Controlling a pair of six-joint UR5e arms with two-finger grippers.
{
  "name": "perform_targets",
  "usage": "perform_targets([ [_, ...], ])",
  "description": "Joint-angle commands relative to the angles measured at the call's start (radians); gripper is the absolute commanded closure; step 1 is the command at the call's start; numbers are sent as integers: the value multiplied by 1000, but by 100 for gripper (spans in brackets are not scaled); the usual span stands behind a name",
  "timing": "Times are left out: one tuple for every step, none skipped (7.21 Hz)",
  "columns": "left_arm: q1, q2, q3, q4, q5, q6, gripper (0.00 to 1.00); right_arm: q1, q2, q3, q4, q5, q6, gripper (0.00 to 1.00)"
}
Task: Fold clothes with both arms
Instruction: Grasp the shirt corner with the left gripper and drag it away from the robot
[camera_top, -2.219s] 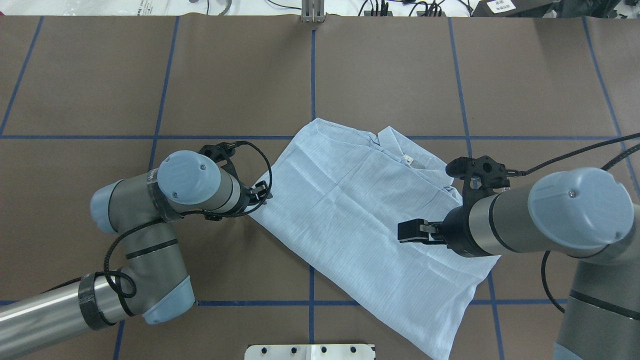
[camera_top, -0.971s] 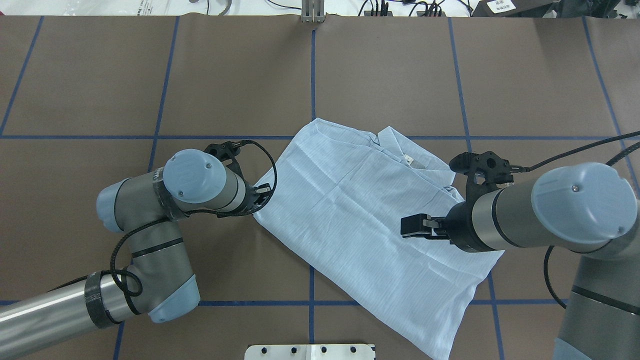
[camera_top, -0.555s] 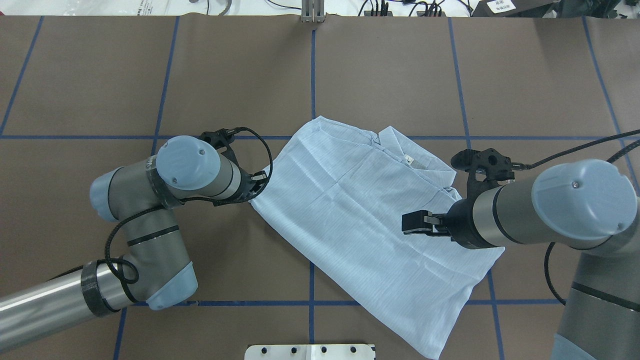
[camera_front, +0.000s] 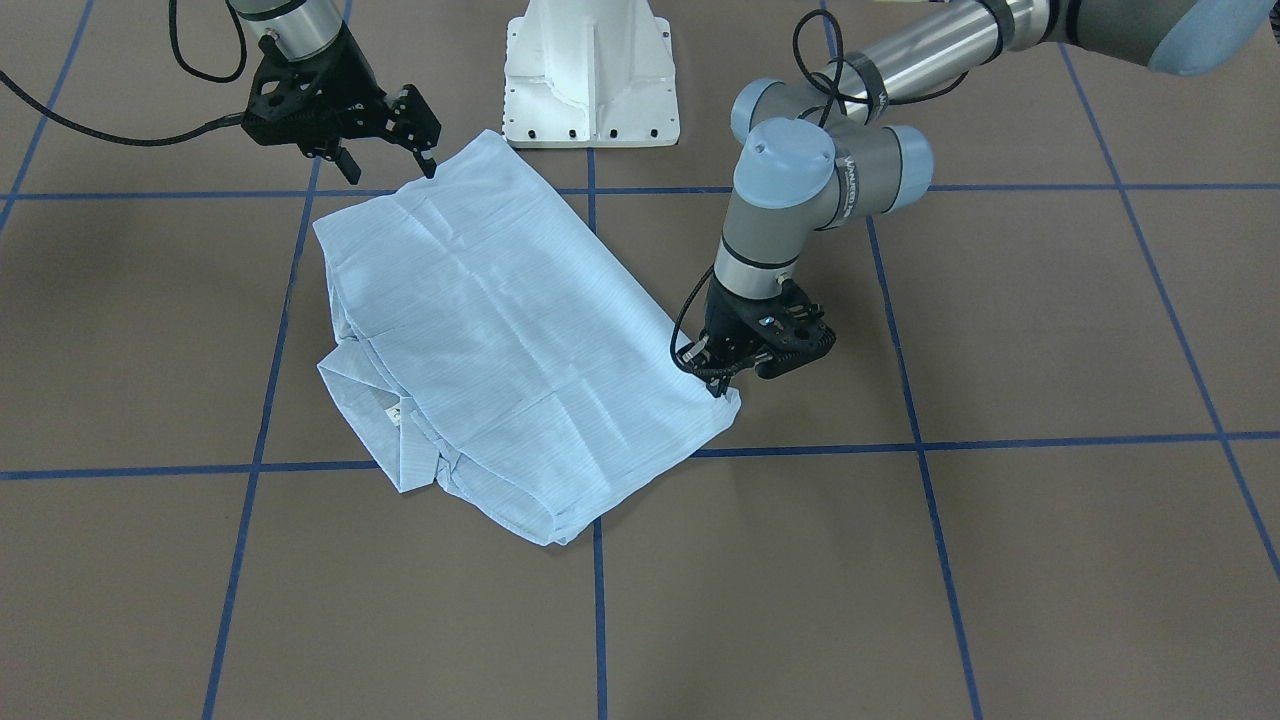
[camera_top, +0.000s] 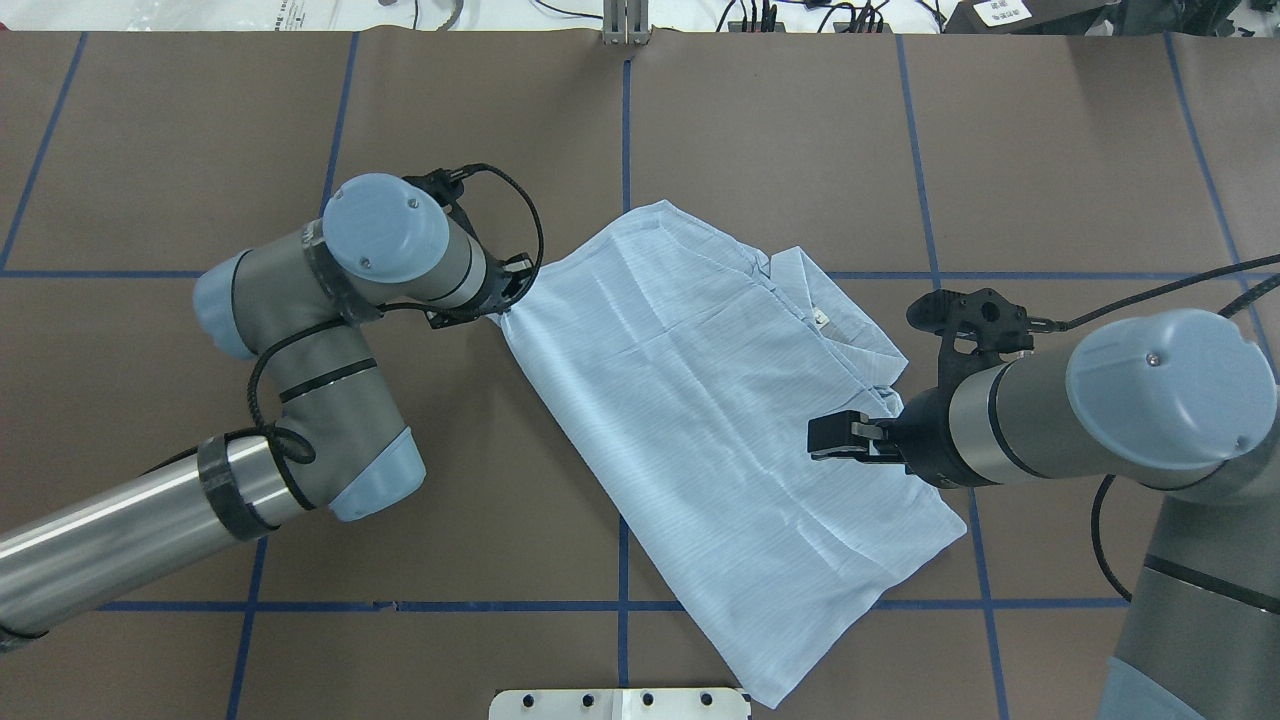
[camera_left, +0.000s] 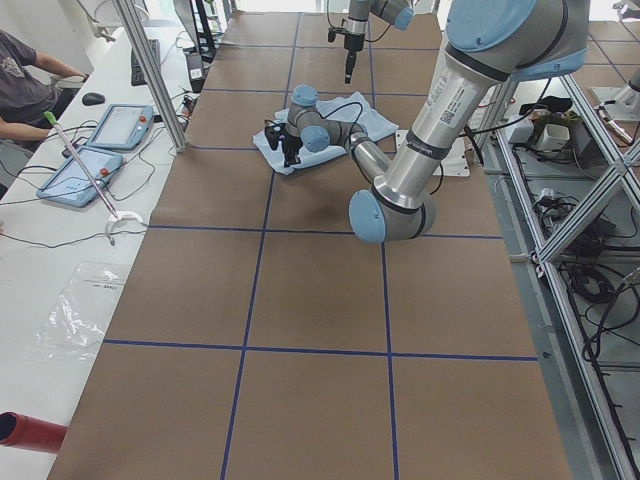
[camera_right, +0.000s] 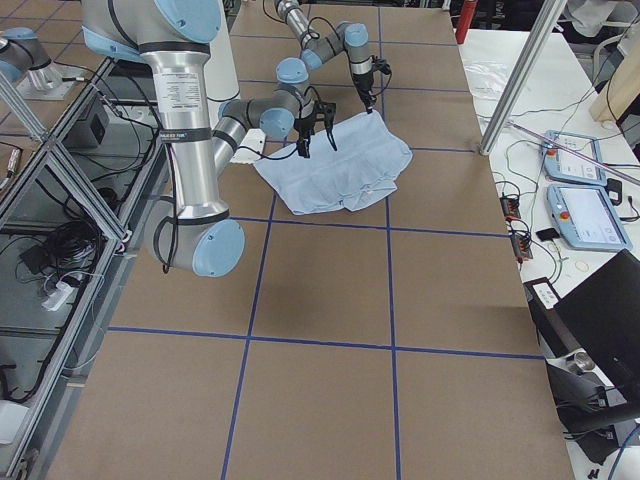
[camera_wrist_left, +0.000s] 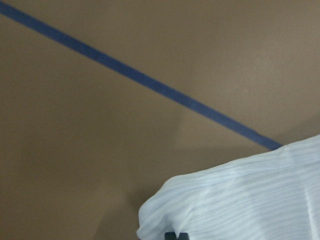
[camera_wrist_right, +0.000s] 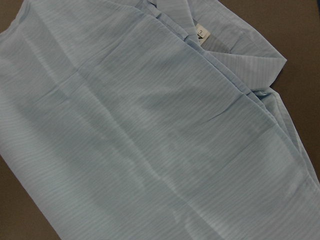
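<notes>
The light-blue shirt (camera_top: 700, 400) lies folded in a long slanted strip mid-table, its collar (camera_top: 800, 275) and white neck label (camera_top: 820, 318) at the far right side. My left gripper (camera_top: 508, 300) is shut on the shirt's left corner and holds it just above the table, as the front view (camera_front: 718, 385) shows. The left wrist view shows that corner (camera_wrist_left: 240, 200) over the brown table. My right gripper (camera_top: 830, 440) is open and empty, hovering above the shirt's right side; its fingers (camera_front: 430, 160) are spread apart. The right wrist view looks down on the shirt (camera_wrist_right: 150, 125).
The white pedestal base (camera_front: 590, 80) stands at the near table edge, close to the shirt's near end. Blue tape lines (camera_top: 625, 150) mark a grid on the brown table. Cables and gear line the far edge. Operator tablets (camera_right: 575, 160) sit beyond it.
My left gripper has moved away from the robot with the shirt's corner, dragging the shirt's left side farther and turning the strip steeper. The right gripper has hardly moved.
</notes>
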Motion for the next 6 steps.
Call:
perform_targets([
  [-51,-140,207,-65,28,19,100,3,0,-18,4,-2,0,0],
  [-76,-194,323,-143,46,31,100,0,-1,-18,4,-2,0,0],
  [-98,-228,399,-202,78,64,100,0,0,-18,5,-2,0,0],
  [-110,-239,453,-299,108,78,100,3,0,-22,7,-2,0,0],
  [-110,-247,520,-414,176,93,100,3,0,-26,7,-2,0,0],
  [-110,-248,559,-488,210,107,100,4,0,-27,7,-2,0,0],
])
